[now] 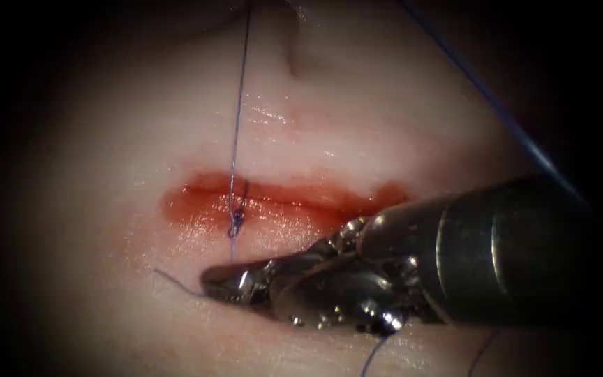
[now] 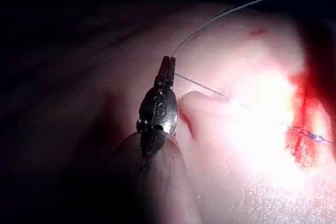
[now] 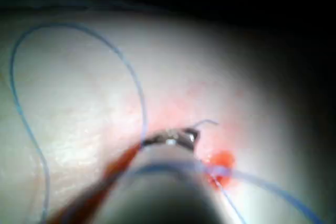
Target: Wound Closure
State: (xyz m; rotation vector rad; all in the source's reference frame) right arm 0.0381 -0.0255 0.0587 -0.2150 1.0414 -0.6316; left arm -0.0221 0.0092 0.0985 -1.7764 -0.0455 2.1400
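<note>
A cut point(image 1: 294, 202) wet with red fluid runs across the tissue point(image 1: 357, 119). A knot point(image 1: 235, 225) sits on the cut's left part. From it a taut blue thread point(image 1: 237, 119) rises straight to the picture's top. My right tool point(image 1: 221, 283) lies just below the cut, its jaws shut on the short thread tail point(image 1: 176, 283) that pokes out leftward past the tip. In the left wrist view my left tool point(image 2: 168, 67) is shut on the thread point(image 2: 231, 98), which stretches to the knot point(image 2: 311, 136). The right tool's jaws point(image 3: 176, 139) appear beside a thread loop point(image 3: 128, 72).
A second blue strand point(image 1: 483, 91) crosses the upper right in front of the right tool's shaft point(image 1: 511, 251). More thread point(image 1: 375, 352) hangs under the tool's wrist. A fold in the tissue point(image 1: 291, 49) lies beyond the cut.
</note>
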